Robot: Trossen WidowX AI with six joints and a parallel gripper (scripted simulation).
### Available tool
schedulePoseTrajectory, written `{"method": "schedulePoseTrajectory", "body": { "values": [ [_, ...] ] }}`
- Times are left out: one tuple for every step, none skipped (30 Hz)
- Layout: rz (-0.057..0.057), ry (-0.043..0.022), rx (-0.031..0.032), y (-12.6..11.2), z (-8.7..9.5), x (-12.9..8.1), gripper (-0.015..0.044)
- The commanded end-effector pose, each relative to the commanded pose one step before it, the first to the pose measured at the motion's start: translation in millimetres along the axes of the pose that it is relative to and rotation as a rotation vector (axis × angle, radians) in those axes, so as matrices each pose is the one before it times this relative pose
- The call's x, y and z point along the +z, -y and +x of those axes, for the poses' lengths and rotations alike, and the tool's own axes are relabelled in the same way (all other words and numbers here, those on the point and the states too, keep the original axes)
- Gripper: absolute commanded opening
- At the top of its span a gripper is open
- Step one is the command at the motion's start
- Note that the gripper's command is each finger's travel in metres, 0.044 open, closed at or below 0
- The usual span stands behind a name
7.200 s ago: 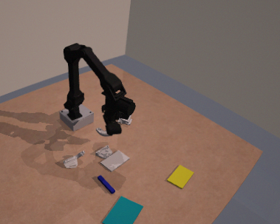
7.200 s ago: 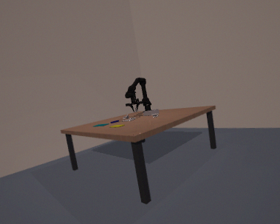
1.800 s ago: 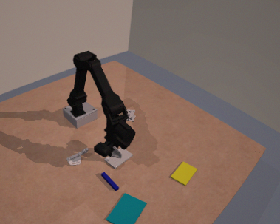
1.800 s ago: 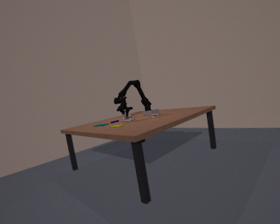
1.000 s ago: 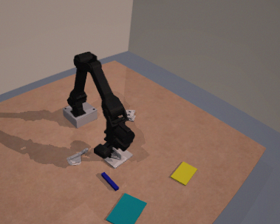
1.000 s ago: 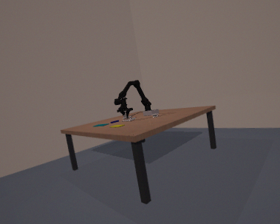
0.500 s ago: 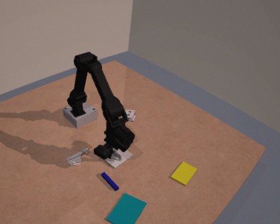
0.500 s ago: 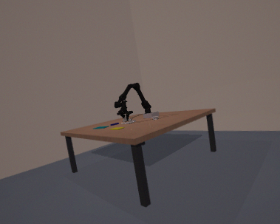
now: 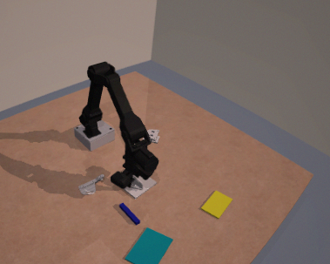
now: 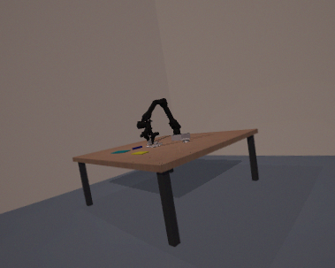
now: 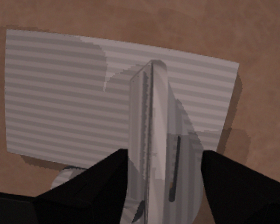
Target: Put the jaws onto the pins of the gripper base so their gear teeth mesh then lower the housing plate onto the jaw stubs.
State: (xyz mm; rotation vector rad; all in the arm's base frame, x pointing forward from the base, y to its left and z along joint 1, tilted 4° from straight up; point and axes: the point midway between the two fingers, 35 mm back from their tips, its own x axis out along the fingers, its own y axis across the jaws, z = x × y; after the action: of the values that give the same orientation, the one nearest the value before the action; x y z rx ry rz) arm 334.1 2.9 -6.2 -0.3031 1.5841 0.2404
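Observation:
My gripper point(image 9: 131, 180) point(image 10: 151, 140) point(image 11: 165, 158) is shut on a pale grey jaw point(image 11: 159, 117). The jaw stands on edge between the fingers, above or against a flat pale plate, apparently the gripper base point(image 9: 138, 193) point(image 11: 55, 100). A rounded pale part point(image 11: 65, 176) shows at the plate's lower edge in the wrist view. Whether the jaw touches a pin is hidden. The other jaw point(image 9: 88, 188) seems to lie on the table, left of the base in the top view. A white piece with dark spots, probably the housing plate point(image 9: 154, 134) point(image 10: 186, 141), lies behind the arm.
A blue bar point(image 9: 130, 213) point(image 10: 137, 148) lies in front of the base in the top view. A teal sheet point(image 9: 150, 247) point(image 10: 120, 152) is farther forward. A yellow sheet point(image 9: 217, 204) point(image 10: 140, 153) lies to the right. The arm's mount point(image 9: 95, 139) stands at the back left.

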Motion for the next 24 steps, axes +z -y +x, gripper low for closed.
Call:
{"method": "schedulePoseTrajectory", "body": {
  "values": [
    [-0.0064,-0.00150,-0.00397,0.76,0.88,-0.40,0.0134],
    [0.0000,0.00000,0.00000,0.00,0.00,0.00,0.0134],
    [0.0000,0.00000,0.00000,0.00,0.17,0.00,0.0134],
    [-0.0001,0.00000,0.00000,0.00,0.52,0.00,0.0134],
    [-0.0002,-0.00001,0.00000,0.00,0.86,0.00,0.0134],
    [-0.0002,-0.00001,0.00000,0.00,0.86,-0.01,0.0134],
    [-0.0001,0.00000,0.00000,0.00,0.52,-0.01,0.0134],
    [0.0000,0.00000,0.00000,0.00,0.17,0.00,0.0134],
    [0.0000,0.00000,0.00000,0.00,0.00,0.00,0.0134],
    [0.0000,0.00000,0.00000,0.00,0.00,0.00,0.0134],
    [0.0000,0.00000,0.00000,0.00,0.00,0.00,0.0134],
    [0.0000,0.00000,0.00000,0.00,0.00,0.00,0.0134],
    [0.0000,0.00000,0.00000,0.00,0.00,0.00,0.0134],
    [0.0000,0.00000,0.00000,0.00,0.00,0.00,0.0134],
    [0.0000,0.00000,0.00000,0.00,0.17,0.00,0.0134],
    [-0.0001,0.00000,0.00000,0.00,0.52,0.00,0.0134],
    [-0.0002,-0.00001,0.00000,0.00,0.86,-0.01,0.0134],
    [-0.0002,-0.00001,0.00000,0.00,0.86,-0.01,0.0134],
    [-0.0001,0.00000,0.00000,0.00,0.52,-0.01,0.0134],
    [0.0000,0.00000,0.00000,0.00,0.17,0.00,0.0134],
    [0.0000,0.00000,0.00000,0.00,0.00,0.00,0.0134],
    [0.0000,0.00000,0.00000,0.00,0.00,0.00,0.0134],
    [0.0000,0.00000,0.00000,0.00,0.00,0.00,0.0134],
    [0.0000,0.00000,0.00000,0.00,0.00,0.00,0.0134]
  ]
}}
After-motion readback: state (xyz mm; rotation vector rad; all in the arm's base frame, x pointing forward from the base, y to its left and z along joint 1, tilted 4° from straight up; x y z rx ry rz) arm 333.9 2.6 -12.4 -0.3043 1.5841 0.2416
